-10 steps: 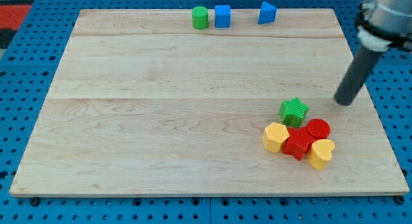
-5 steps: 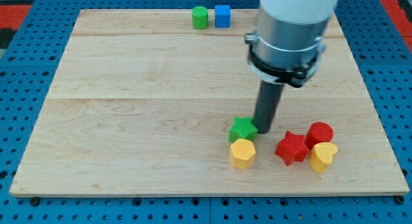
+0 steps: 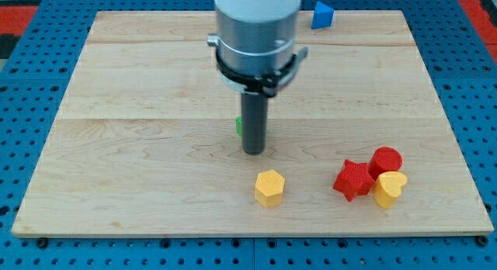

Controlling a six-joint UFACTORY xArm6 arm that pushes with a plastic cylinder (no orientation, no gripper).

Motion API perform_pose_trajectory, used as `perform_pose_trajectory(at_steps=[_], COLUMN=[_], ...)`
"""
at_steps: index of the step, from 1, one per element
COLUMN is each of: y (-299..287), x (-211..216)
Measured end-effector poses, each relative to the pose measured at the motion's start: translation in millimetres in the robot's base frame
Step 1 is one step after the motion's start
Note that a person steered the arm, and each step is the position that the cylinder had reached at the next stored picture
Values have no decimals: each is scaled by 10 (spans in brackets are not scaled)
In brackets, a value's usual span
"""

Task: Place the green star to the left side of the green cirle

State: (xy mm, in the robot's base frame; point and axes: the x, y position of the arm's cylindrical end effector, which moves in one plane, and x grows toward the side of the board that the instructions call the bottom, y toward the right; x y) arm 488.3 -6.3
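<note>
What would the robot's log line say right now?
tip: mid-board | green star: mostly hidden behind rod | green circle: hidden | yellow hexagon: below tip | task: not done

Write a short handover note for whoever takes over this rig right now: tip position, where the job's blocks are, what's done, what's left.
My tip is on the board's middle, directly in front of the green star, which shows only as a green sliver behind the rod. The green circle is hidden behind the arm, so its place cannot be confirmed. The yellow hexagon sits below the tip; the red star, red circle and yellow heart are clustered at lower right; a blue block is at the top edge.
Done: star is clear of the cluster.
Left: push it up and left of the circle.
</note>
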Motion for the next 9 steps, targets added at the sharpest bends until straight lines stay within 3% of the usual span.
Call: perform_pose_trajectory(at_steps=[3, 4, 7, 9], y=[-146, 276, 1266, 540], x=[-1038, -1310, -1431, -1911])
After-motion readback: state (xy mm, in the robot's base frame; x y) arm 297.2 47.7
